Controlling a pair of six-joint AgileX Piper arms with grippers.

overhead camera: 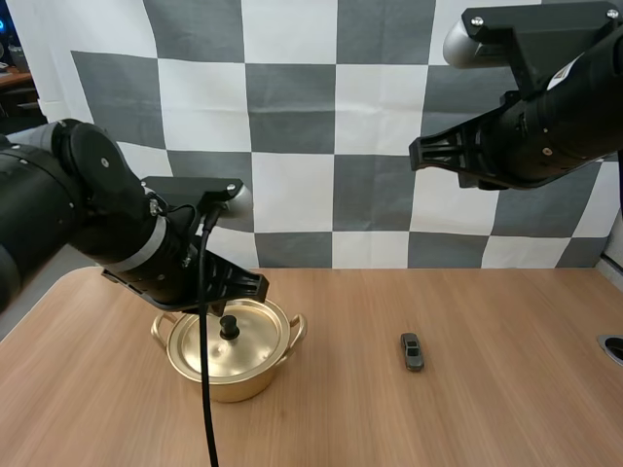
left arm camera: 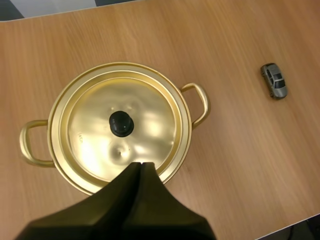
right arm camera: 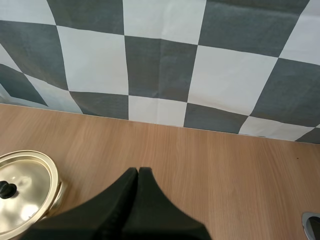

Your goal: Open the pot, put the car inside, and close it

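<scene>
A gold pot with two loop handles stands on the table's left half, its lid on and a black knob at the centre. The small grey car lies on the wood to the pot's right, apart from it, also seen as the car. My left gripper hovers above the pot's rim, shut on nothing, its fingers together as one wedge. My right gripper is raised high over the table's right side, shut and holding nothing, with the pot far off beside it.
The wooden table has bare wood around the car and in front of the pot. A dark round fitting sits at the table's right edge. My right arm hangs well above the surface.
</scene>
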